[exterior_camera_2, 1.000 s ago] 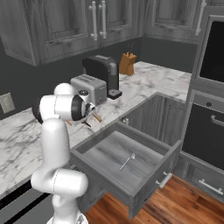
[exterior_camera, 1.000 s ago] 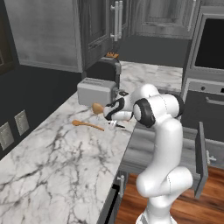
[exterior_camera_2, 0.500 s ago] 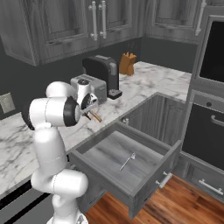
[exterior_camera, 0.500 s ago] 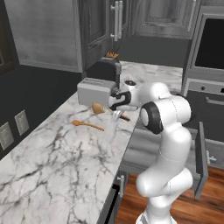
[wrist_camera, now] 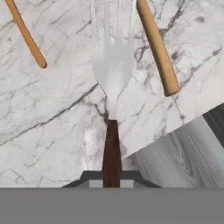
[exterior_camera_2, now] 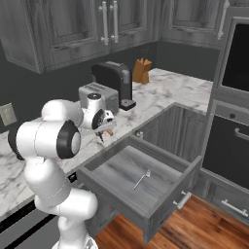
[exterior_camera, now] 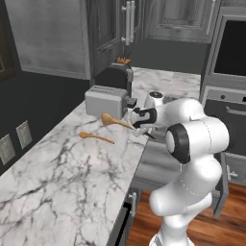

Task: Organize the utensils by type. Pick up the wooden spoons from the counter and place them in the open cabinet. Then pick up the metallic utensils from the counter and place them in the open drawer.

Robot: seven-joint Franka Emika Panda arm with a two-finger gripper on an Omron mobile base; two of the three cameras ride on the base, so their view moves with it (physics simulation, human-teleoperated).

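Note:
My gripper (wrist_camera: 112, 177) is shut on the dark brown handle of a metallic fork (wrist_camera: 112, 65), whose silver tines point away from me above the counter (wrist_camera: 52, 131). In the left base view the gripper (exterior_camera: 138, 120) hovers at the counter's right edge, just right of the big wooden spoon (exterior_camera: 115, 120). The slimmer wooden spoon (exterior_camera: 96, 138) lies farther left. Both spoon handles, the thick one (wrist_camera: 157, 48) and the thin one (wrist_camera: 26, 35), flank the fork in the hand view. The open drawer (exterior_camera_2: 160, 194) juts out below the gripper (exterior_camera_2: 104, 127), with a small fork (exterior_camera_2: 142, 179) lying inside.
A silver toaster (exterior_camera: 106, 102) and a black coffee machine (exterior_camera_2: 113, 77) stand behind the spoons. A knife block (exterior_camera_2: 141, 71) sits farther along the counter. Grey wall cabinets (exterior_camera_2: 82, 24) hang above, and an oven column (exterior_camera_2: 233, 112) rises at the right.
The arm's elbow has swung to the right, and the hand has shifted a little along the counter's edge near the big spoon. The spoons have not moved.

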